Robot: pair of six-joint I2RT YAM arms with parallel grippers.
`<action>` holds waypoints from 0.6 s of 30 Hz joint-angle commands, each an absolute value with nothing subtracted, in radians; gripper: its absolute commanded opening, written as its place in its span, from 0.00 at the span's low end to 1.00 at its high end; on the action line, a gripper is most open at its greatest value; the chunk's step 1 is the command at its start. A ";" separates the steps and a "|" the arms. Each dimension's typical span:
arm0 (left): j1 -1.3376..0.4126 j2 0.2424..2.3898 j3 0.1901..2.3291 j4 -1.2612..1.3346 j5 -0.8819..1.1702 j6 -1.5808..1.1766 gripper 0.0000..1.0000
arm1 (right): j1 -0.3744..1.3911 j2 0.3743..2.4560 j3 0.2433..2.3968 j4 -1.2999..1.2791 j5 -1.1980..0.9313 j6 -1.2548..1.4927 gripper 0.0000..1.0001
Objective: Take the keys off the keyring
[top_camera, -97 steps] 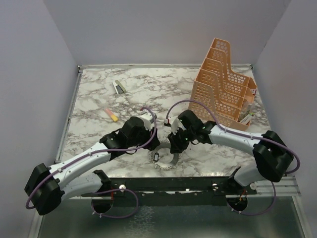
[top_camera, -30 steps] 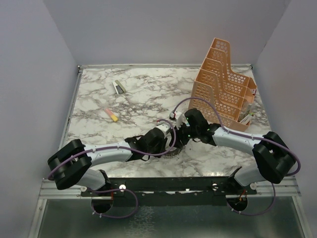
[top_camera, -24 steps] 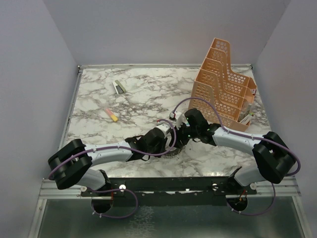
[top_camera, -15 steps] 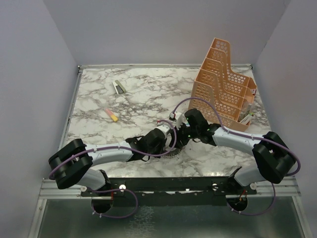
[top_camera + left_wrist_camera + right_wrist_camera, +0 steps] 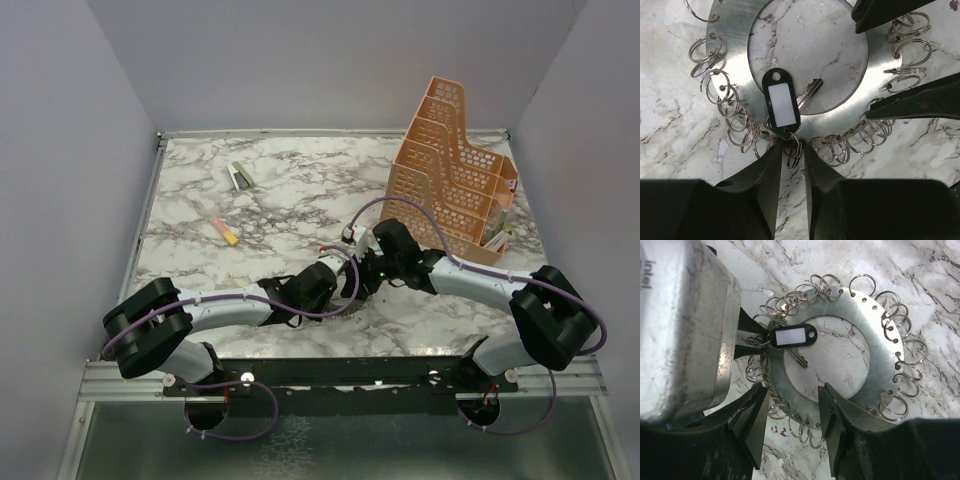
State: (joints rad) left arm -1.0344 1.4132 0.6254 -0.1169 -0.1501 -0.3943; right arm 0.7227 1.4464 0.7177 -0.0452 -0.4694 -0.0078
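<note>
The keyring (image 5: 735, 30) is a flat silvery metal ring plate rimmed with many small split rings, and it also shows in the right wrist view (image 5: 875, 330). A black tag with a white label (image 5: 781, 102) and one silvery key (image 5: 809, 92) hang from a split ring on its rim. My left gripper (image 5: 791, 150) is slightly open around that small split ring, with a narrow gap between the fingers. My right gripper (image 5: 792, 415) is open and hovers above the plate. In the top view both grippers (image 5: 350, 290) cover the keyring.
An orange tiered file organiser (image 5: 455, 170) stands at the back right. A grey stapler-like object (image 5: 239, 176) and a pink and yellow marker (image 5: 226, 232) lie on the marble table at the left. The table's near edge (image 5: 330, 352) is just in front of the grippers.
Since 3.2 s ago the left arm has swung right and low onto the ring. The right gripper has shifted a little over it. In the last second the left arm shifted only slightly.
</note>
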 commanded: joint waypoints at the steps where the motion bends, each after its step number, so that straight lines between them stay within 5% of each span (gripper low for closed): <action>1: -1.058 1.423 0.658 -0.136 -0.162 -0.348 0.26 | 0.726 1.457 0.710 -0.017 -0.496 -0.003 0.51; 12: -1.059 1.363 0.671 -0.168 -0.163 -0.316 0.00 | 0.726 1.448 0.701 -0.009 -0.524 -0.003 0.51; 18: -1.058 1.277 0.703 -0.214 -0.175 -0.215 0.00 | 0.726 1.380 0.662 0.061 -0.527 0.042 0.52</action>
